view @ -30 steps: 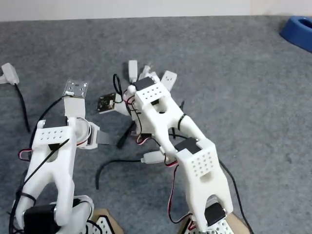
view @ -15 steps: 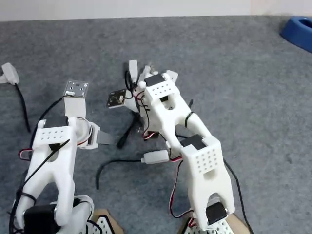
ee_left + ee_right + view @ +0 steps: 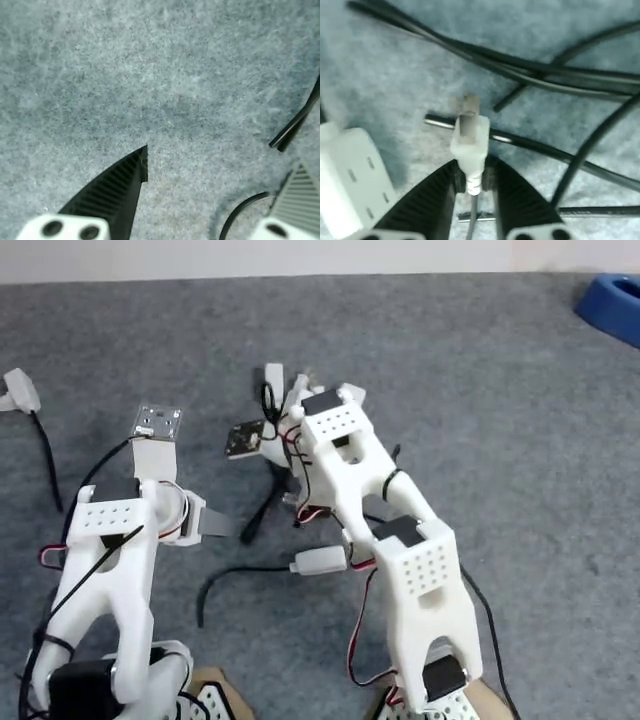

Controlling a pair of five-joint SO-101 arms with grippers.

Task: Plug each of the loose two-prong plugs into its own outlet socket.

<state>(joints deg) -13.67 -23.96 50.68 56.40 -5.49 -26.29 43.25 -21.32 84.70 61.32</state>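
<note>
The step in hand looks like the plugging-in of one plug. The right hand point(image 3: 472, 171) is clamped on the body of a white two-prong plug point(image 3: 469, 134), whose prongs point away from the wrist over a tangle of black cables point(image 3: 545, 70). A white outlet block point(image 3: 347, 182) with paired slots lies just beside the plug, and the prongs have not yet met it. In the high view this cluster sits near the middle of the grey tabletop point(image 3: 520, 440). The outlet block point(image 3: 320, 561) lies at 6 o'clock, beside the right arm. The left hand point(image 3: 220, 165) hangs spread wide over bare felt, holding nothing. Next, I judge, the prongs must be turned to face a slot pair squarely, then pushed straight in. The block may slide unless it is braced.
</note>
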